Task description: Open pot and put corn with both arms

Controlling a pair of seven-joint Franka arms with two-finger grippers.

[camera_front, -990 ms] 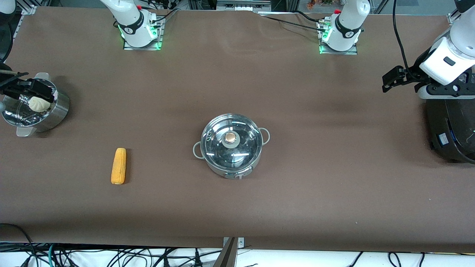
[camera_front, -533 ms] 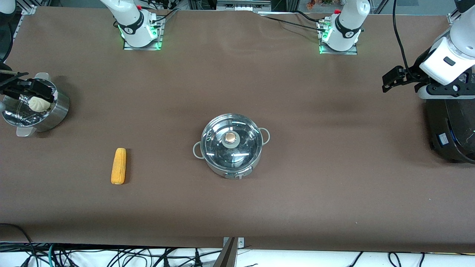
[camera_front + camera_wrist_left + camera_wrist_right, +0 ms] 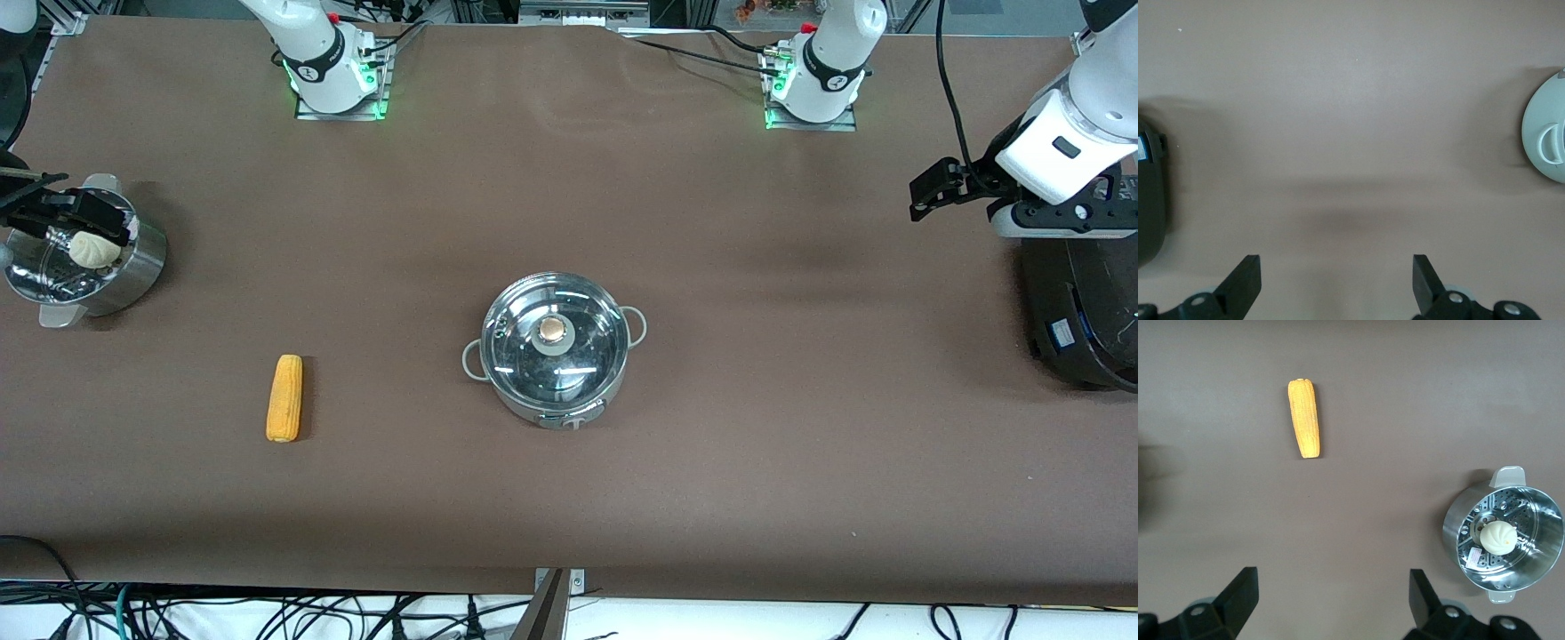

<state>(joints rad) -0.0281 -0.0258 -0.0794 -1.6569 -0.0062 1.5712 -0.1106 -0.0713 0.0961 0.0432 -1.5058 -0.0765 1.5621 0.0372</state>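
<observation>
The steel pot (image 3: 533, 404) stands at the table's middle, shut under its glass lid (image 3: 582, 356) with a copper knob (image 3: 553, 330). The corn (image 3: 284, 398) lies on the cloth toward the right arm's end, a little nearer the front camera than the pot. It also shows in the right wrist view (image 3: 1305, 418). My right gripper (image 3: 49, 212) hangs open and empty over the steamer pot; in its wrist view (image 3: 1333, 593) the jaws stand wide apart. My left gripper (image 3: 926, 191) is open and empty over bare cloth by the black appliance, jaws wide in its wrist view (image 3: 1336, 277), where the pot's edge (image 3: 1538, 127) shows.
A steel steamer pot (image 3: 142, 262) with a white bun (image 3: 93, 249) stands at the right arm's end; it also shows in the right wrist view (image 3: 1458, 533). A large black appliance (image 3: 1080, 311) stands at the left arm's end and shows in the left wrist view (image 3: 1150, 193).
My left gripper has shifted slightly toward the bases and the table's middle. The right gripper, pot and corn have not visibly moved.
</observation>
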